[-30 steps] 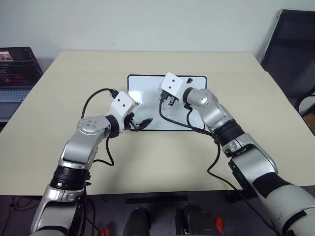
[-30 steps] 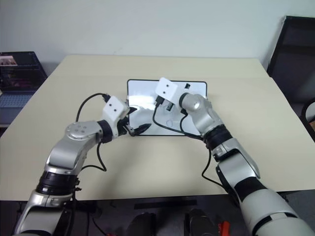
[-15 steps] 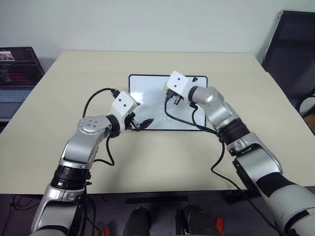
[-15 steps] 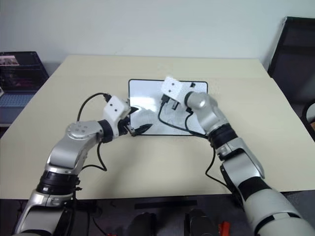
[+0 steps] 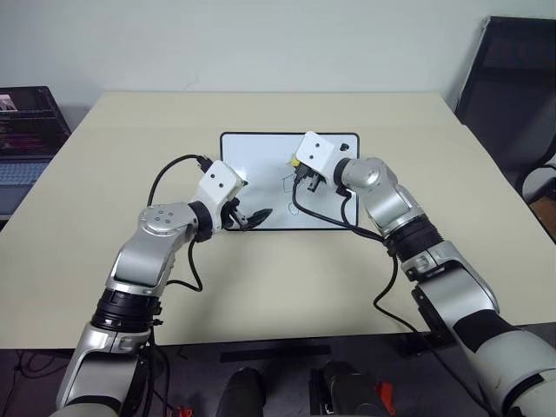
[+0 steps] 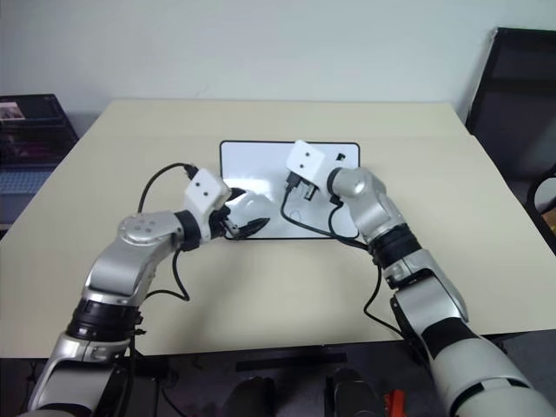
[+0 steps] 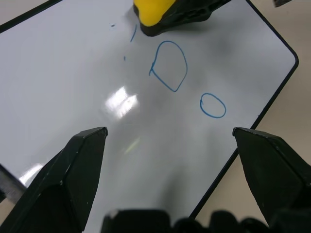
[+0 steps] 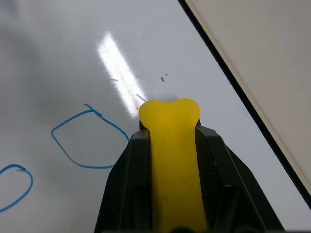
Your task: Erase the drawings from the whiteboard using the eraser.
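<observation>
The eraser (image 8: 170, 160) sits pinched tight in the right gripper (image 5: 304, 178) fingers, pressed on the whiteboard (image 7: 73, 97) beside 2 remaining drawings (image 7: 169, 65). The left gripper (image 5: 248, 217), fingers spread and empty, braces the near edge. Best to sweep flat over both loops.

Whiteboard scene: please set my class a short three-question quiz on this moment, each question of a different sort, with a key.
1. True or false: the right gripper is shut on the eraser.
2. How many whole blue loops remain on the whiteboard? A) none B) two C) four
3. Fill in: the left gripper, over the board's near edge, is ____ and holds nothing.

Key:
1. True; its black fingers clamp the yellow block on both sides.
2. B; a larger loop and a smaller loop, plus faint blue traces beside the eraser.
3. Open.
</observation>
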You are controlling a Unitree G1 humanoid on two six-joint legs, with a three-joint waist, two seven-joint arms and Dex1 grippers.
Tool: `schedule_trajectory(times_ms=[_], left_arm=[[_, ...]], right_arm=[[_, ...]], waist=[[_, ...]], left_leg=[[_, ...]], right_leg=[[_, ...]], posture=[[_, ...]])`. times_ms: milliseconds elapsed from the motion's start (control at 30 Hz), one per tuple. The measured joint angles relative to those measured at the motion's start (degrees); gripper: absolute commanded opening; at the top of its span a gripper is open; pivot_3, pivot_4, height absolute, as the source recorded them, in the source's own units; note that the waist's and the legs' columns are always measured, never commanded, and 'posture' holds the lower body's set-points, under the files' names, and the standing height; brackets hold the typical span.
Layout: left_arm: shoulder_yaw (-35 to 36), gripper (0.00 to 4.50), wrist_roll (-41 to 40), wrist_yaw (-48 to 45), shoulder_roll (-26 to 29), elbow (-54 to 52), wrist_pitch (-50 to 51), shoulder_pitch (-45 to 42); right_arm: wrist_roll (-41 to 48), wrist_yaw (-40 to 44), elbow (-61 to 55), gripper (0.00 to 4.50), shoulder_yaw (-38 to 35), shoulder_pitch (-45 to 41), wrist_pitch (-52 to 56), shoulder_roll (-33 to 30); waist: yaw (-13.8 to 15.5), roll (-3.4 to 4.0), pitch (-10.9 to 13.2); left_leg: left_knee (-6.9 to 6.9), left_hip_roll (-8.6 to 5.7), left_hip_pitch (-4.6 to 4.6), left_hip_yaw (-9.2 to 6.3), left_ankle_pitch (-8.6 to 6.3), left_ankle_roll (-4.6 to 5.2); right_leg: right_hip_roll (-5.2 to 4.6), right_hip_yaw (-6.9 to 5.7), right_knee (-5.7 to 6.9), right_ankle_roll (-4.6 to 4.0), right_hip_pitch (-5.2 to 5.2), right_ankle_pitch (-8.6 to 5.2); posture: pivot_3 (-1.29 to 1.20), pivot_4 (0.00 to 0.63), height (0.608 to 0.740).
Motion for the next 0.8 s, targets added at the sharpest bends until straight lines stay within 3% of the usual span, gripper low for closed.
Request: schedule_trajectory(times_ms=[467, 800], left_arm=[[0.00, 4.50, -0.03, 0.34, 0.00, -0.16, 0.31, 0.09], [0.01, 4.50, -0.05, 0.41, -0.09, -0.74, 0.60, 0.17]], right_arm=[[-1.75, 0.39, 1.67, 0.88, 3.15, -0.02, -2.38, 4.85], [-2.92, -6.64, 7.04, 0.88, 1.70, -4.08, -6.15, 3.36]], waist=[[-0.91, 0.01, 0.01], [-0.94, 0.00, 0.04]], left_leg=[[-0.03, -0.01, -0.03, -0.05, 0.00, 0.00], [-0.09, -0.01, -0.08, -0.05, -0.01, 0.00]], right_leg=[[0.03, 0.00, -0.05, 0.01, -0.01, -0.01], [0.01, 0.01, -0.18, 0.00, -0.02, -0.01]], posture=[[0.00, 0.150, 0.740], [0.00, 0.150, 0.740]])
